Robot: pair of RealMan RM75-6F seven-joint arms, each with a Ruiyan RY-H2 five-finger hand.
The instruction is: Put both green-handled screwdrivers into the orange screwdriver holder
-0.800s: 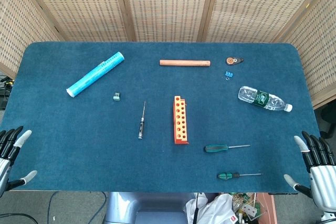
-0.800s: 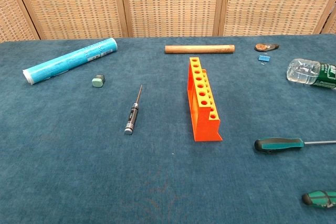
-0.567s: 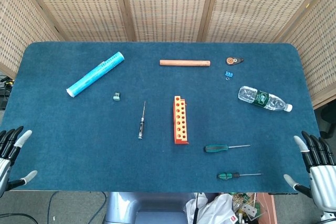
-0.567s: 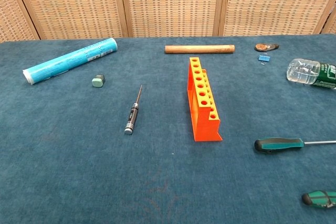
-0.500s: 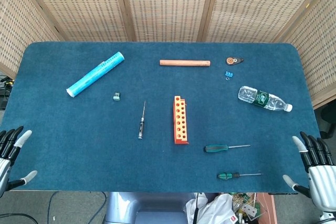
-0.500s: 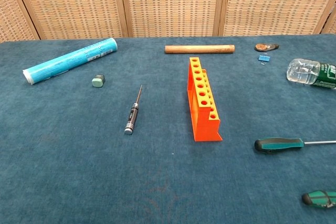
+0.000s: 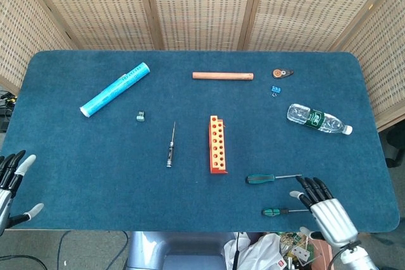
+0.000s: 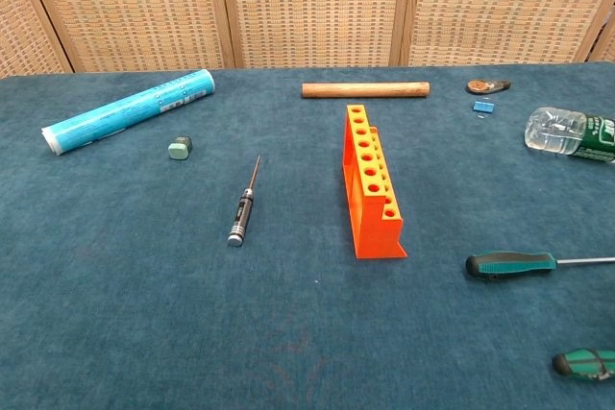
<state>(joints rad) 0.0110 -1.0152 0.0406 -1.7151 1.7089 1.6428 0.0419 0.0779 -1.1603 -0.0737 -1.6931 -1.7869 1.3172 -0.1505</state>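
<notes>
The orange screwdriver holder point(image 7: 218, 145) point(image 8: 373, 182) stands upright mid-table, all its holes bare. Two green-handled screwdrivers lie flat to its right: one point(image 7: 261, 179) point(image 8: 510, 264) nearer the holder, the other point(image 7: 272, 211) point(image 8: 584, 363) close to the front edge. My right hand point(image 7: 328, 212) hovers open over the front right of the table, fingers spread just right of the nearer-edge screwdriver's shaft, holding nothing. My left hand point(image 7: 11, 181) hangs open off the table's front left corner. Neither hand shows in the chest view.
A black-handled precision screwdriver point(image 7: 170, 149) lies left of the holder. Further back are a blue tube point(image 7: 114, 88), a small green block point(image 7: 140, 116), a wooden dowel point(image 7: 223, 76), a tape measure point(image 7: 282, 73), a blue clip point(image 7: 275, 90) and a water bottle point(image 7: 316, 119).
My right hand has swung in from beyond the table's right edge to over the front right, beside the nearer-edge green screwdriver. The left hand shifted only slightly. Nothing on the table moved.
</notes>
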